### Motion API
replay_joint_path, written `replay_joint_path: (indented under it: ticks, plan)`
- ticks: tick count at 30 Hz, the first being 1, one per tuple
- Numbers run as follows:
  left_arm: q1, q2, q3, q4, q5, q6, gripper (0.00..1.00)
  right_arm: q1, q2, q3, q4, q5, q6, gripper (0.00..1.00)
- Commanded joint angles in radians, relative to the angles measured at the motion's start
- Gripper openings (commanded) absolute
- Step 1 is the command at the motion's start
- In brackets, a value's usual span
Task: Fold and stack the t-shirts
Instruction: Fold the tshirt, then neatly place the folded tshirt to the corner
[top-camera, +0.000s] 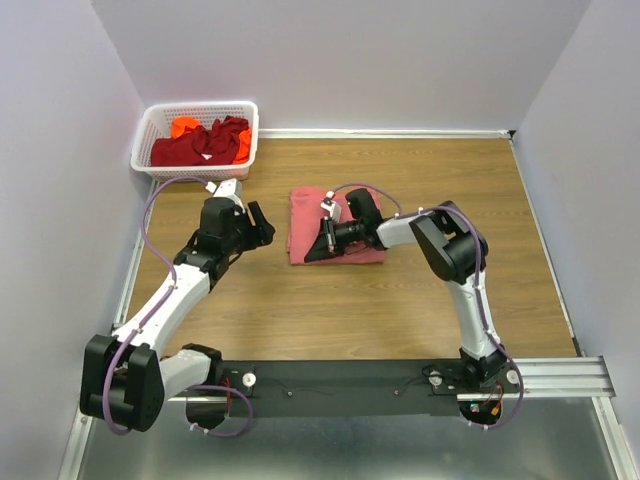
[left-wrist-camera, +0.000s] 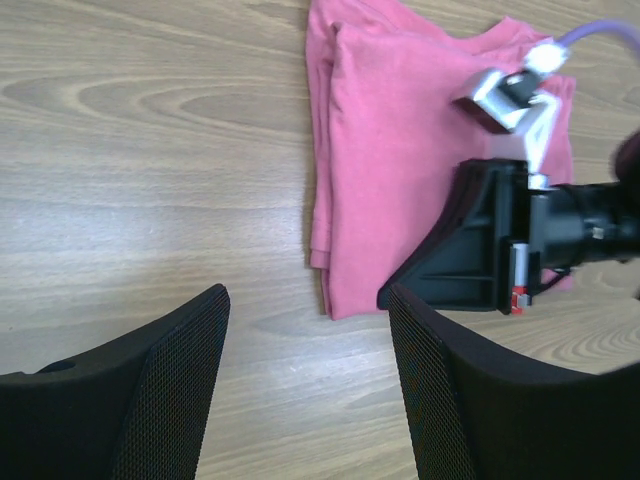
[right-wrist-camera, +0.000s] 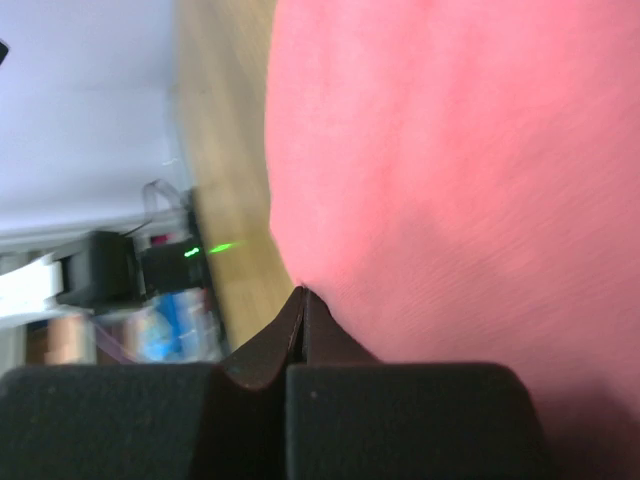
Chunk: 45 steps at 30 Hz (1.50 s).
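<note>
A salmon-pink t-shirt (top-camera: 303, 215) (left-wrist-camera: 390, 150) (right-wrist-camera: 450, 170) lies folded into a rectangle in the middle of the wooden table. My right gripper (top-camera: 310, 257) (right-wrist-camera: 302, 295) is shut, and its joined tips rest against the cloth near the shirt's front-left corner; nothing shows between the fingers. My left gripper (top-camera: 264, 224) (left-wrist-camera: 308, 300) hovers just left of the shirt, open, with bare table between its fingers. A dark red t-shirt (top-camera: 195, 148) and a bright orange t-shirt (top-camera: 184, 126) lie crumpled in the basket.
A white lattice basket (top-camera: 145, 140) stands at the back left corner against the walls. White walls close off the table at the left, back and right. The arm bases sit on a black rail (top-camera: 350, 375) at the near edge.
</note>
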Motion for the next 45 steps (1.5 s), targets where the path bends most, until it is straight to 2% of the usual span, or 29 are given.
replay_joint_path:
  ticks: [1,4,9,12,16,20,25,33,37,39,40,42,43,45]
  plan:
    - [-0.003,-0.028,-0.012,-0.042,-0.046,0.019,0.73,-0.007,0.095,-0.021,0.074,0.037,0.035,0.01]
    - [-0.003,-0.015,0.005,-0.034,-0.038,0.025,0.73,-0.007,0.073,-0.036,0.063,0.06,0.033,0.01]
    - [-0.003,0.053,0.078,0.023,0.005,0.029,0.73,-0.01,-0.113,-0.021,-0.05,0.163,-0.045,0.01]
    - [-0.003,0.143,0.128,0.086,0.051,0.034,0.73,-0.036,-0.198,-0.03,-0.101,0.244,-0.065,0.04]
    - [-0.01,0.344,0.268,0.123,0.127,0.037,0.71,-0.095,-0.345,-0.113,-0.164,0.344,-0.103,0.11]
    - [-0.032,0.501,0.376,0.167,0.153,0.038,0.57,-0.164,-0.439,-0.197,-0.208,0.356,-0.131,0.13]
    - [-0.035,0.709,0.505,0.187,0.195,0.026,0.3,-0.207,-0.539,-0.286,-0.24,0.361,-0.149,0.13]
    - [-0.024,0.967,0.649,0.176,0.128,0.009,0.28,-0.242,-0.652,-0.362,-0.294,0.391,-0.169,0.13]
    - [-0.021,0.967,0.659,0.164,0.103,0.009,0.31,-0.244,-0.701,-0.353,-0.386,0.416,-0.212,0.13]
    - [-0.021,0.929,0.643,0.141,0.076,0.015,0.38,-0.244,-0.724,-0.34,-0.417,0.431,-0.226,0.13]
    - [-0.023,0.867,0.611,0.136,0.066,0.012,0.46,-0.245,-0.752,-0.331,-0.45,0.439,-0.241,0.13]
    - [-0.026,0.793,0.547,0.133,0.025,0.011,0.54,-0.244,-0.782,-0.322,-0.489,0.486,-0.258,0.17]
    - [-0.03,0.722,0.528,0.129,0.005,0.011,0.66,-0.244,-0.807,-0.311,-0.532,0.506,-0.263,0.18]
    - [-0.049,0.665,0.498,0.08,-0.058,0.015,0.75,-0.245,-0.835,-0.3,-0.581,0.577,-0.276,0.22]
